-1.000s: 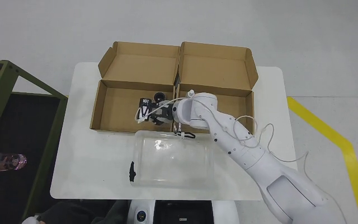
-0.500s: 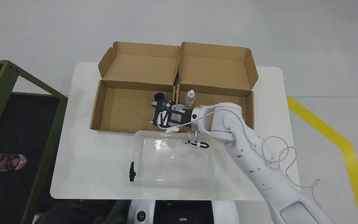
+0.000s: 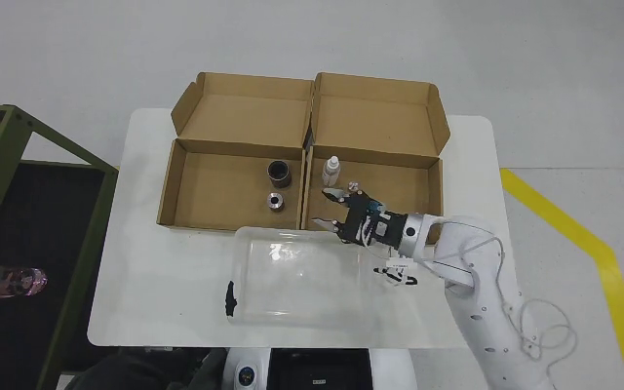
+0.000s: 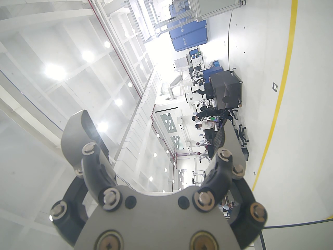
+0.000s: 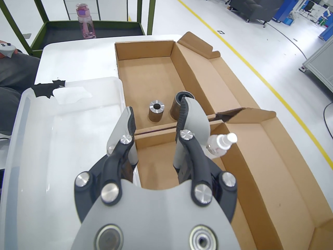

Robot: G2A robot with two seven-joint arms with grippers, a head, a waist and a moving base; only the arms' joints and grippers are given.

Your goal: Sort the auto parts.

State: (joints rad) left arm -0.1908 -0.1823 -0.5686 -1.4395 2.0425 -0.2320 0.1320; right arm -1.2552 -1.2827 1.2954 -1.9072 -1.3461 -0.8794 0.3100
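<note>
- White table carries a left box and a right box, both open, with a clear bin in front.
- Right gripper hovers by the boxes' dividing wall, jaws part open, empty.
- Left gripper points out across the room, tilted slightly up, its jaws also spread and empty.
- Dark cylinder and smaller steel cylinder stand upright in the left box, bores up.

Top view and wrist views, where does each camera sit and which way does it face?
Top: above the arms, facing down at the table; right arm and right end effector show.
Left wrist: on that wrist, facing out across the room, tilted slightly up; open left end effector shows.
Right wrist: on that wrist, facing across the boxes; open right end effector shows.
Top and right wrist share boxes, bin, bottle.
</note>
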